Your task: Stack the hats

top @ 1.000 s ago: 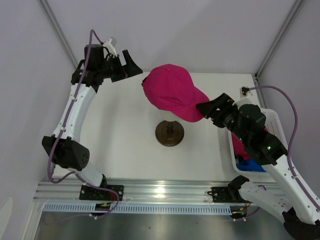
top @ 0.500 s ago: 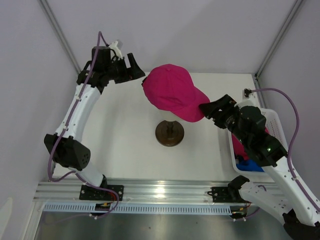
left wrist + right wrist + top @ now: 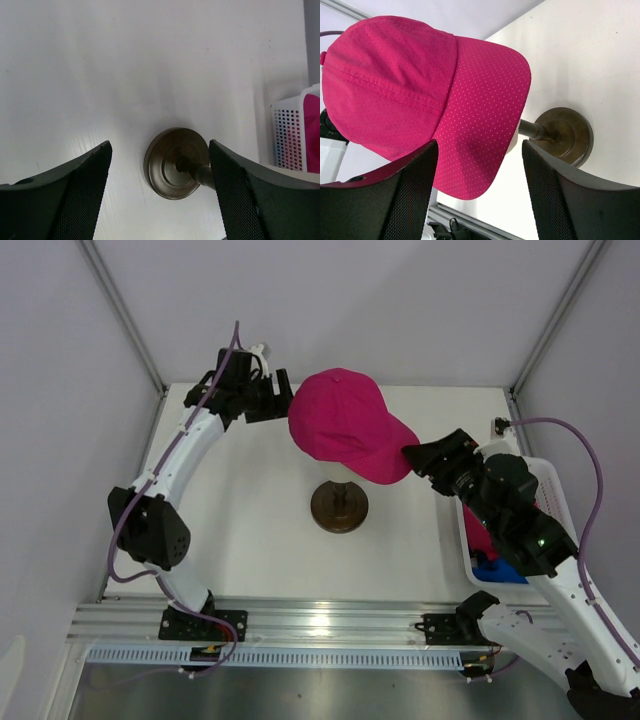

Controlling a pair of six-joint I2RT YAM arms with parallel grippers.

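A magenta-pink hat [image 3: 345, 425] sits on the mannequin head above the dark round stand [image 3: 339, 506], brim toward the right front. It also shows in the right wrist view [image 3: 420, 95]. My right gripper [image 3: 418, 456] is open, its jaws around the brim tip. My left gripper [image 3: 278, 398] is open, close to the hat's back left edge. A blue hat [image 3: 500, 570] and another pink fabric piece [image 3: 480, 536] lie in the white basket [image 3: 553, 492]. The stand shows between the left jaws [image 3: 177, 162].
The white mesh basket stands at the right table edge, partly under my right arm; it also shows in the left wrist view [image 3: 290, 132]. Grey walls and frame posts close in the back and sides. A metal rail [image 3: 320, 625] runs along the near edge.
My left gripper has moved right, toward the back left of the pink hat. My right gripper has stayed near the brim tip. The hat has not moved.
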